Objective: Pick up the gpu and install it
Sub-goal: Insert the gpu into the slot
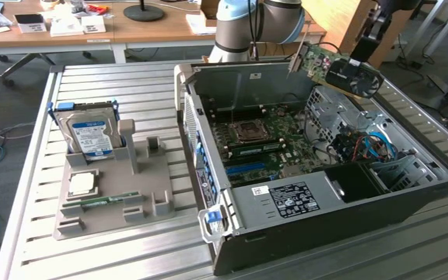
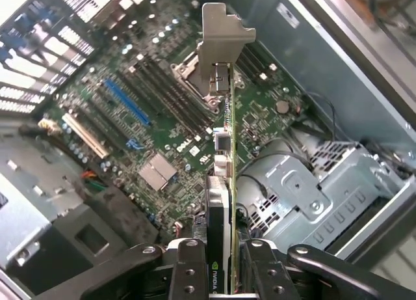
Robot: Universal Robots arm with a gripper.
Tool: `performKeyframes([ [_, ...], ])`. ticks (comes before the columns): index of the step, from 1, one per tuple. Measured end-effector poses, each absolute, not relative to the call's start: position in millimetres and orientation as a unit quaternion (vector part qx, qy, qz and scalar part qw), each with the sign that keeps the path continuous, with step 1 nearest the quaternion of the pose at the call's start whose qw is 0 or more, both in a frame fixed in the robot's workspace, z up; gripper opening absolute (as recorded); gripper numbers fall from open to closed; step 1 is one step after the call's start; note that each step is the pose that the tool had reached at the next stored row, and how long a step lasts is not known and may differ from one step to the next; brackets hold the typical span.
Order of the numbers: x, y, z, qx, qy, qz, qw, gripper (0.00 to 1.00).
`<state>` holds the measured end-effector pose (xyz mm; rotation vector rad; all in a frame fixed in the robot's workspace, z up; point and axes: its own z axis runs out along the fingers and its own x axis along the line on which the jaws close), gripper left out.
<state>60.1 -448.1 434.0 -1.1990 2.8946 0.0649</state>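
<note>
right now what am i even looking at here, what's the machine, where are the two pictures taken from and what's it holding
The machine is a robot arm with a two-fingered gripper at its end. One picture comes from a camera standing off the arm; the other comes from a camera on its wrist, looking down past the gripper. On the slatted metal table lies an open computer case, its motherboard exposed. Beside it, toward the exterior view's left, a grey holder carries a hard drive. The gripper is clamped on the gpu, a flat card with a metal end bracket, and holds it in the air above the open case.
</note>
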Motion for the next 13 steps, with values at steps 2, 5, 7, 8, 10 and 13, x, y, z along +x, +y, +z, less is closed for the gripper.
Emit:
performKeyframes([
  [2, 60.1, -448.1, 433.9, -0.398, 0.917, 0.021, 0.004, 0.27],
  [5, 60.1, -448.1, 433.6, -0.421, 0.907, 0.021, 0.003, 0.27],
  [7, 60.1, -448.1, 433.4, -0.437, 0.899, 0.021, 0.003, 0.27],
  [8, 60.1, -448.1, 433.3, -0.446, 0.895, 0.021, 0.002, 0.27],
  [10, 60.1, -448.1, 433.1, -0.462, 0.887, 0.021, 0.002, 0.27],
  [13, 60.1, -448.1, 432.7, -0.486, 0.874, 0.021, 0.001, 0.27],
])
